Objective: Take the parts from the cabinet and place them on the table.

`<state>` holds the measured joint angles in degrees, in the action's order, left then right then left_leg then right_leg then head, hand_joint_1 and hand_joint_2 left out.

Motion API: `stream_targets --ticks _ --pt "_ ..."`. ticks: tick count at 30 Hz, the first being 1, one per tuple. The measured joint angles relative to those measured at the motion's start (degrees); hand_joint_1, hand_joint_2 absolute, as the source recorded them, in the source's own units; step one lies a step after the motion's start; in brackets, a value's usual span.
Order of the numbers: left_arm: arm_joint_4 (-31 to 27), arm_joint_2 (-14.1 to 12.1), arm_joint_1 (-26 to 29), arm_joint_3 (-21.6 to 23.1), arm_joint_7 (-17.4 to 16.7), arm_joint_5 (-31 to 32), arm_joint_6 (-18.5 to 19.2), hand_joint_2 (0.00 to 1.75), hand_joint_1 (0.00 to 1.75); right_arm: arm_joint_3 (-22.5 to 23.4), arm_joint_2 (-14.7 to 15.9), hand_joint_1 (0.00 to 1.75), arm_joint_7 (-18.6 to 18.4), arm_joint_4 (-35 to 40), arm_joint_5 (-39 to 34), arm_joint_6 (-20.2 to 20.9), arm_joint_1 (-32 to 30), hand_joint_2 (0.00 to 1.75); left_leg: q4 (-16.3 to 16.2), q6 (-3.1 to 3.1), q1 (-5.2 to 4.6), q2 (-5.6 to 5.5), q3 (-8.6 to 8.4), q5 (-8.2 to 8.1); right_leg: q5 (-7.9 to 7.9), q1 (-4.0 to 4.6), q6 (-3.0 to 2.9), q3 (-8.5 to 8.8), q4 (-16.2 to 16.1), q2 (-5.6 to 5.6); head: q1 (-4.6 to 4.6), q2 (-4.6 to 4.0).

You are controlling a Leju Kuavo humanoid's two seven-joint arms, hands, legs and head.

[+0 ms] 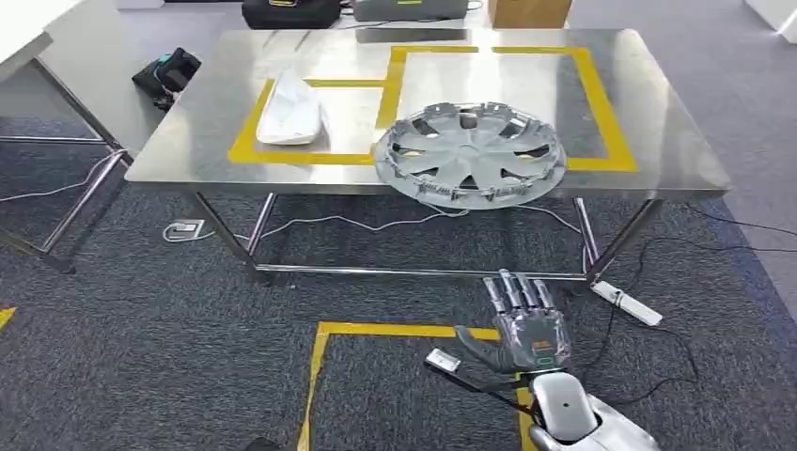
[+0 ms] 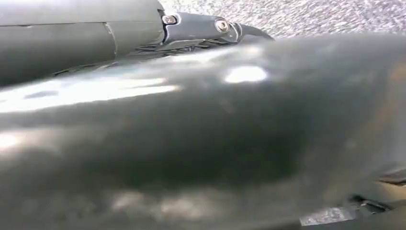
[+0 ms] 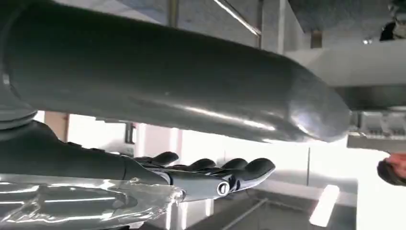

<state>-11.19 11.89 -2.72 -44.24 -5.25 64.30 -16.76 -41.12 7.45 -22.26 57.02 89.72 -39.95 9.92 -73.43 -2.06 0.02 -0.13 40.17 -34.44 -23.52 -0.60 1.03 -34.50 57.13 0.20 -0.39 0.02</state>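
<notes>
Two parts lie on the steel table [image 1: 658, 141]: a silver wheel cover [image 1: 470, 152] and a white moulded panel [image 1: 289, 113]. The wheel cover sits face up near the table's front edge, overlapping the yellow tape outline [image 1: 592, 85] that marks out boxes on the surface; part of its rim reaches the table's front edge. The white panel rests to the left of it, inside the smaller taped box, well apart from the wheel cover.

Below the table's front edge, the right hand [image 1: 526, 324] hangs over the dark carpet [image 1: 141, 329], back of the hand up, fingers stretched forward and slightly spread, thumb out to the side, holding nothing. In the right wrist view the same hand [image 3: 210, 175] shows its dark fingers extended side by side, the thick grey thumb [image 3: 191, 81] crossing above them, with nothing between them.

Of the left hand, the left wrist view gives a blurred dark grey surface very close to the lens, so I cannot tell how its fingers lie.

On the carpet lie a white power strip [image 1: 628, 303], black cables and yellow floor tape [image 1: 376, 331]. A black bag [image 1: 167, 73] sits on the floor beyond the table's left end.
</notes>
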Motion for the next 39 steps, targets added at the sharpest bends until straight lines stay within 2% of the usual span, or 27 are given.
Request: stream_targets --ticks 1,2,3,4,5,6,9,10,11,12,14,15,16,17,19,20,21,22,23,24,28,30,32,35,36,37,39 --pt "0.0 0.0 0.0 0.0 0.0 0.0 0.0 0.00 0.00 1.6 -0.5 0.00 1.9 0.0 -0.3 0.0 -0.8 0.00 -0.1 -0.03 0.07 0.00 -0.99 1.22 0.59 0.00 0.06 -0.78 0.0 -0.13 0.02 0.00" --pt "0.0 0.0 0.0 0.0 0.0 0.0 -0.1 0.00 0.00 3.1 -1.2 0.00 3.4 -0.1 -0.7 0.0 -1.5 0.00 1.8 -0.01 0.14 0.01 -2.87 3.38 1.19 -0.01 0.13 -1.56 0.0 -0.13 0.00 0.00" --pt "0.0 0.0 0.0 -0.1 0.0 0.0 -0.2 0.00 0.00 4.8 -2.1 0.00 5.2 -0.1 -1.4 0.0 -2.3 0.00 5.4 0.08 0.16 0.01 -5.56 5.73 1.63 -0.05 0.25 -2.34 0.0 -0.08 0.02 -0.02" --pt "0.0 0.0 -0.1 -0.2 0.0 0.0 -0.3 0.00 0.00 6.6 -3.2 0.00 7.4 -0.2 -2.6 0.0 -3.0 0.00 9.6 0.19 0.20 0.00 -8.73 6.80 2.19 -0.08 0.50 -2.91 0.0 0.00 -0.04 -0.02" --pt "0.0 0.1 -0.2 -0.3 -0.1 0.0 -0.5 0.00 0.00 8.2 -4.1 0.00 9.5 -0.2 -3.9 0.0 -3.9 0.00 14.1 0.26 0.29 -0.03 -12.47 5.58 2.66 0.08 0.88 -3.18 0.1 0.07 -0.04 -0.02" --pt "0.0 0.1 -0.3 -0.3 -0.2 0.0 -0.7 0.00 0.00 10.5 -5.1 0.00 11.9 -0.3 -5.6 0.0 -4.7 0.00 18.9 0.77 0.23 -0.15 -15.30 4.26 2.98 0.26 1.20 -3.57 0.3 0.00 0.08 -0.02" --pt "0.0 0.3 -0.1 -0.4 -0.4 0.1 -0.7 0.00 0.00 15.2 -7.4 0.00 14.3 -0.8 -7.1 0.0 -6.3 0.00 18.4 2.21 -0.26 -0.18 -14.08 4.82 4.75 -0.05 2.30 -3.56 -0.4 -0.02 0.22 0.00" --pt "0.0 0.3 0.1 -0.5 -0.5 0.1 -0.8 0.00 0.00 16.1 -7.8 0.00 14.5 -0.9 -7.2 0.0 -6.9 0.00 18.5 2.91 0.05 0.10 -13.92 5.41 4.68 -0.25 2.57 -3.88 -0.3 -0.01 0.00 0.00" --pt "0.0 0.3 0.1 -0.5 -0.6 0.1 -0.8 0.00 0.00 16.9 -8.1 0.00 14.6 -1.0 -7.3 0.0 -7.3 0.00 18.5 3.31 0.00 0.18 -13.66 5.74 2.72 -0.24 2.79 -4.64 1.3 -0.10 0.29 -0.02" --pt "0.0 0.3 0.1 -0.5 -0.6 0.1 -0.8 0.00 0.00 17.7 -8.5 0.00 14.6 -1.2 -7.3 0.0 -7.6 0.00 18.5 3.65 -0.01 0.20 -13.31 6.12 -0.03 -0.20 2.90 -5.83 4.9 -0.06 0.63 0.00" --pt "0.0 0.4 0.1 -0.5 -0.6 0.1 -0.8 0.00 0.00 18.7 -8.9 0.00 14.6 -1.5 -7.3 0.0 -7.9 0.00 18.4 3.87 -0.25 0.24 -12.32 6.92 -5.06 -0.15 3.16 -9.27 14.7 -0.05 0.63 -0.02" --pt "0.0 0.4 0.2 -0.6 -0.6 0.1 -0.8 0.00 0.00 19.0 -9.1 0.00 14.6 -1.6 -7.3 0.0 -8.1 0.00 18.4 3.90 -0.38 0.27 -11.82 7.31 -6.43 -0.12 3.12 -10.09 18.1 -0.05 0.63 0.00" --pt "0.0 0.4 0.2 -0.7 -0.6 0.1 -0.8 0.00 0.00 19.3 -9.3 0.00 14.6 -1.7 -7.3 0.0 -8.3 0.00 18.4 3.92 -0.49 0.28 -11.47 7.57 -6.30 -0.09 3.01 -9.43 18.1 -0.06 0.63 0.00" --pt "0.0 0.4 0.3 -0.7 -0.6 0.1 -0.8 0.00 0.00 19.6 -9.4 0.00 14.6 -1.9 -7.3 0.0 -8.4 0.00 18.3 3.91 -0.61 0.27 -11.23 7.75 -5.11 -0.02 2.78 -7.21 15.6 -0.06 0.63 0.00" --pt "0.0 0.5 0.3 -0.7 -0.6 0.1 -0.8 0.00 0.00 20.1 -9.6 0.00 14.6 -2.0 -7.3 0.0 -8.4 0.00 18.3 3.79 -0.83 0.25 -11.12 7.95 -1.60 0.21 2.06 -0.42 5.5 -0.06 0.63 0.00" --pt "0.0 0.6 0.3 -0.8 -0.6 0.1 -0.8 0.00 0.00 20.3 -9.7 0.00 14.6 -2.0 -7.3 0.0 -8.2 0.00 18.3 3.66 -0.82 0.28 -11.10 8.03 -2.01 0.47 1.45 2.22 0.7 -0.16 0.61 0.00" --pt "0.0 0.6 0.3 -0.8 -0.6 0.1 -0.8 0.00 0.00 20.3 -9.9 0.00 14.7 -2.0 -7.3 0.0 -8.1 0.00 17.9 3.38 -1.26 0.32 -10.68 8.05 -2.09 0.51 1.31 3.23 -0.3 -0.22 0.57 0.00" --pt "0.0 0.6 0.2 -0.8 -0.6 0.1 -0.8 0.00 0.00 20.4 -10.0 0.00 14.7 -2.0 -7.3 0.0 -8.2 0.00 17.8 3.29 -1.21 0.35 -10.37 8.17 -1.69 0.44 1.34 2.89 -0.3 -0.10 0.50 0.00" --pt "0.0 0.6 0.2 -0.8 -0.6 0.1 -0.8 0.00 0.00 20.4 -10.2 0.00 14.7 -2.1 -7.3 0.0 -8.3 0.00 17.7 3.87 -1.22 0.35 -10.19 8.37 -1.51 0.50 1.66 2.69 -0.3 -0.07 0.48 0.00" --pt "0.0 0.6 0.2 -0.8 -0.6 0.1 -0.8 0.00 0.00 20.6 -10.2 0.00 14.7 -2.2 -7.3 0.0 -8.4 0.00 17.8 3.87 -1.15 0.35 -10.05 8.46 -1.44 0.60 1.57 2.51 -0.3 -0.07 0.52 0.00" --pt "0.0 0.5 0.2 -0.8 -0.6 0.1 -0.8 0.00 0.00 20.9 -10.3 0.00 15.0 -2.3 -7.4 0.0 -8.4 0.00 18.1 3.03 -0.92 0.34 -9.69 9.07 -1.14 0.87 1.08 2.03 -0.3 -0.10 0.48 0.00" --pt "0.0 0.5 0.2 -0.8 -0.6 0.1 -0.8 0.00 0.00 21.5 -10.6 0.00 16.8 -2.4 -8.9 0.0 -8.4 0.00 18.1 2.71 -0.78 0.34 -9.42 9.27 -0.96 1.01 0.80 1.77 -0.3 -0.10 0.48 0.00" --pt "0.0 0.6 0.2 -0.9 -0.6 0.0 -1.0 0.00 0.00 23.5 -11.5 0.00 20.7 -3.6 -12.1 0.0 -8.4 0.00 18.1 2.44 -0.67 0.34 -9.18 9.45 -0.80 1.10 0.58 1.54 -0.3 -0.09 0.52 0.00" --pt "0.0 0.6 0.3 -1.3 -0.6 0.0 -1.1 0.00 0.00 27.2 -13.0 0.00 23.8 -6.5 -14.2 0.1 -8.8 0.00 18.1 2.42 -0.68 0.33 -8.96 9.64 -0.62 1.09 0.55 1.39 -0.3 -0.15 0.52 0.00" --pt "0.0 0.6 0.3 -1.3 -0.6 0.0 -1.2 0.00 0.00 28.2 -13.2 0.00 24.5 -7.3 -14.4 0.0 -8.8 0.00 18.0 2.51 -0.76 0.32 -8.79 9.61 -0.39 0.93 0.78 1.35 -0.4 -0.15 0.55 0.00" --pt "0.0 0.6 0.3 -1.4 -0.6 0.0 -1.3 0.00 0.00 29.3 -13.8 0.00 24.8 -8.4 -14.4 0.0 -8.8 0.00 17.8 3.25 -0.96 0.31 -8.62 9.68 -0.14 0.75 1.25 1.28 -0.5 -0.17 0.48 -0.02" --pt "0.0 0.9 0.3 -1.5 -0.6 0.0 -1.7 0.00 0.00 31.8 -14.8 0.00 24.9 -10.3 -13.5 0.0 -9.3 0.00 19.2 3.84 -0.62 0.20 -9.17 10.61 0.04 1.03 1.66 1.50 -0.9 -0.46 0.46 0.00"
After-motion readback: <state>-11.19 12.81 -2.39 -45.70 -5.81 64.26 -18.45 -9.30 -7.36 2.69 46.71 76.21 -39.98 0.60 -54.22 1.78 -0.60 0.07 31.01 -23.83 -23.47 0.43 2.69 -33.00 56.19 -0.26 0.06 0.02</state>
